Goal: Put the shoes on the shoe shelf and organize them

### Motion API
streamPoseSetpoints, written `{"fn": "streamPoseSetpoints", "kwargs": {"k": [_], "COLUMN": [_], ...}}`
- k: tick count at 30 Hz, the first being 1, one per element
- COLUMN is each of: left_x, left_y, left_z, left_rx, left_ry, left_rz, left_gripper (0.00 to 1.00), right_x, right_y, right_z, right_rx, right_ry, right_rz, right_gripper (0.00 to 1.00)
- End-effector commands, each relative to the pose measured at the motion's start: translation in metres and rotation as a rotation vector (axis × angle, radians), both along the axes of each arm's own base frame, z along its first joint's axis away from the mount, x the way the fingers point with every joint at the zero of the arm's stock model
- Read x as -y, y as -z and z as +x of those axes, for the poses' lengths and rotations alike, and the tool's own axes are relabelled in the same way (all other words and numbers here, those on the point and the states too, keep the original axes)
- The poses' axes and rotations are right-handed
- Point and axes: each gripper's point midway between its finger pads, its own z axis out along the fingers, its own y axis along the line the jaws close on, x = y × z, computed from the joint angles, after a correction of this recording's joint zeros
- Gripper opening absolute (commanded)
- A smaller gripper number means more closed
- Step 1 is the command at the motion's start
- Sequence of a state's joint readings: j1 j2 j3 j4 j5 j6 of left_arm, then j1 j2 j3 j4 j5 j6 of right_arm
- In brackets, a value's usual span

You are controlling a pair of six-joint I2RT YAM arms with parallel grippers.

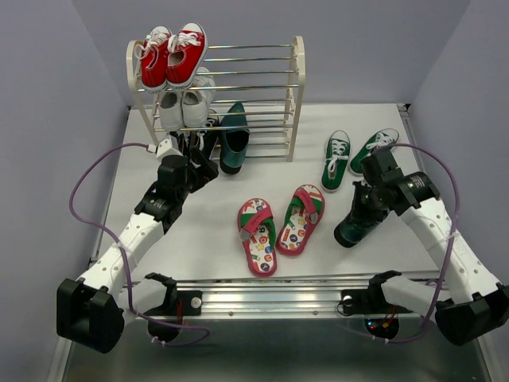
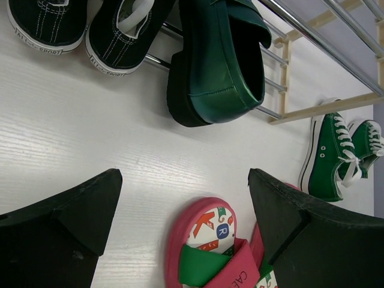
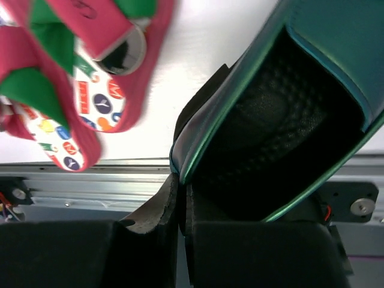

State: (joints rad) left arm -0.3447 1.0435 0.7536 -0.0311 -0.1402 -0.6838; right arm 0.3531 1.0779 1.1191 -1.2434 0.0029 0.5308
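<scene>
Top view: the step is picking up the second teal shoe. My right gripper (image 1: 367, 203) is pinched on the slip-on (image 1: 352, 227) at the right of the table (image 1: 199, 231), near its front edge. The shoe hangs tilted, toe down, and I can't tell if the toe has cleared the table. The other slip-on (image 1: 234, 142) leans at the front of the shelf (image 1: 296, 95), by the bottom tier. The next move, as I judge it, is to lift, carry left and back across the table, and set this shoe beside its mate. The path passes over the flip-flops (image 1: 301, 219), which lie mid-table just left of my grip. The green sneakers (image 1: 337, 159) sit right of the shelf, behind my right gripper. My left gripper (image 1: 205, 167) is spread and empty, just in front of the shelf's bottom tier.

Left wrist: my fingers (image 2: 66, 222) are wide apart with nothing between them but table and a flip-flop. The other slip-on (image 2: 219, 66) is ahead, propped against the lowest rods, with black sneakers (image 2: 120, 36) to its left. One flip-flop (image 2: 207, 240) pokes in close below, and the green sneakers (image 2: 330, 156) are off to the right.

Right wrist: my right gripper (image 3: 180, 192) clamps the slip-on (image 3: 288, 120) by the rim wall, one finger inside the opening and one outside. The grip is thin and on the edge, so I judge the shoe may swing on the lift. A flip-flop (image 3: 114, 90) lies near, upper left, not touching.
</scene>
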Motion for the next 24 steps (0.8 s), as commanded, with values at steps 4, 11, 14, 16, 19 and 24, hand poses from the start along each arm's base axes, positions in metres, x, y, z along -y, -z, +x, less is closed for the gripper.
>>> {"fn": "streamPoseSetpoints", "kwargs": {"k": [4, 11, 14, 16, 19, 24], "left_x": [-0.008, -0.008, -0.008, -0.007, -0.005, -0.003], "left_y": [-0.019, -0.023, -0.024, -0.022, -0.020, -0.021], "left_z": [0.001, 0.003, 0.004, 0.004, 0.005, 0.005], "left_rx": [0.057, 0.063, 0.057, 0.046, 0.039, 0.046], "left_ry": [-0.018, -0.009, -0.006, 0.002, 0.011, 0.025], "left_rz": [0.025, 0.035, 0.039, 0.041, 0.042, 0.037], "left_gripper": [0.99, 0.99, 0.99, 0.99, 0.99, 0.99], "right_x": [-0.026, -0.070, -0.085, -0.098, -0.128, -0.169], "right_y": [-0.069, -0.100, -0.106, -0.106, -0.106, -0.103], "right_z": [0.005, -0.002, -0.004, -0.007, -0.012, -0.014], "right_rx": [0.185, 0.229, 0.238, 0.235, 0.244, 0.236], "right_ry": [-0.230, -0.429, -0.492, -0.538, -0.618, -0.738], "right_rz": [0.144, 0.380, 0.437, 0.456, 0.467, 0.423], "right_gripper": [0.01, 0.01, 0.01, 0.01, 0.01, 0.01]}}
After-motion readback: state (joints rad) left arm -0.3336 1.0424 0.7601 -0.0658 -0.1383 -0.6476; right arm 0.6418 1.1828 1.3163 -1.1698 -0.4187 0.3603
